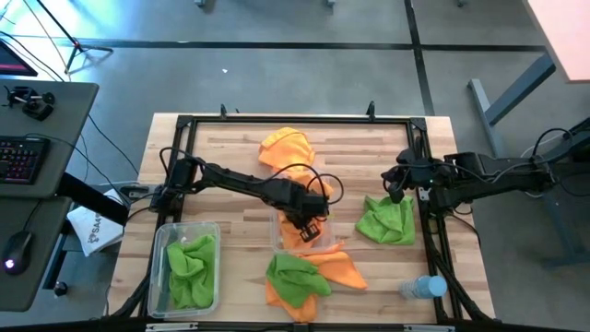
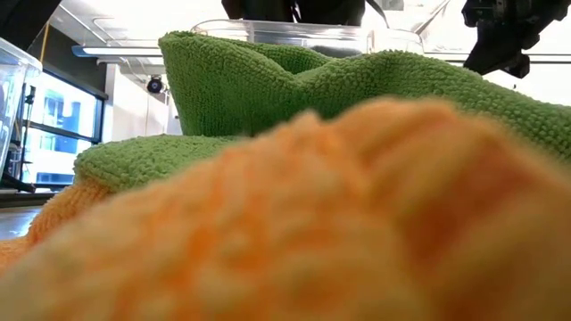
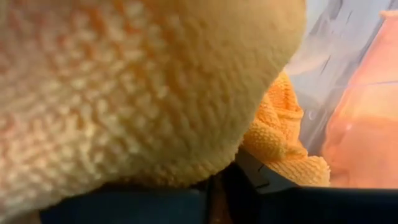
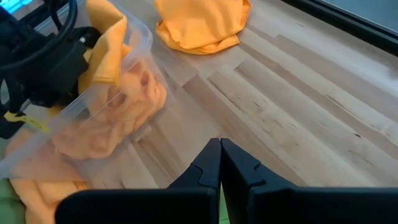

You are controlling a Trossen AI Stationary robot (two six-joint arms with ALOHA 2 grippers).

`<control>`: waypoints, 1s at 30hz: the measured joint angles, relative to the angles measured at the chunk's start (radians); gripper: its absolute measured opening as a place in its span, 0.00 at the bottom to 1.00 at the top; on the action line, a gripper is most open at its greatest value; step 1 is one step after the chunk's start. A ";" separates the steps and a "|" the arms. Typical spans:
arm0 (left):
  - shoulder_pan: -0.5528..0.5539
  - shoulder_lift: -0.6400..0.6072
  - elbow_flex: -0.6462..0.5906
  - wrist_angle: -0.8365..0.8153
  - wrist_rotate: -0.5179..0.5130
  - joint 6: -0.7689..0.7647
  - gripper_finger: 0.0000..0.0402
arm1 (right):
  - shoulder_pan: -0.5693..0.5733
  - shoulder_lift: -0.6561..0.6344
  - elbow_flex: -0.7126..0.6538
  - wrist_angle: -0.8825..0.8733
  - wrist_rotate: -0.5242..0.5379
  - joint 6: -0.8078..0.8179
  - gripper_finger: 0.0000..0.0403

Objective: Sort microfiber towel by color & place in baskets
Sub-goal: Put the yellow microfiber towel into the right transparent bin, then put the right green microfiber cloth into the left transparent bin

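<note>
Two bins: the left gripper (image 1: 309,224) is hovering over the centre bin (image 1: 279,232), clenching an orange towel (image 3: 124,87); the next move is releasing it inside. The right gripper (image 4: 221,165), fingers together and empty, is waiting beside that bin.

A clear plastic bin (image 1: 167,242) at the wooden table's (image 1: 230,157) left front corner holds green microfiber cloths (image 1: 191,267).
</note>
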 joint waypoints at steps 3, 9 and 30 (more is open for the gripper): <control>0.004 0.000 0.000 -0.001 0.008 -0.036 0.11 | 0.000 0.000 0.000 0.000 -0.001 -0.017 0.00; 0.008 -0.043 0.000 -0.009 0.013 -0.065 0.18 | 0.000 0.000 0.000 -0.001 -0.004 -0.047 0.00; -0.034 -0.403 -0.004 -0.043 -0.195 -0.015 0.20 | 0.003 0.000 0.000 0.028 -0.009 -0.065 0.02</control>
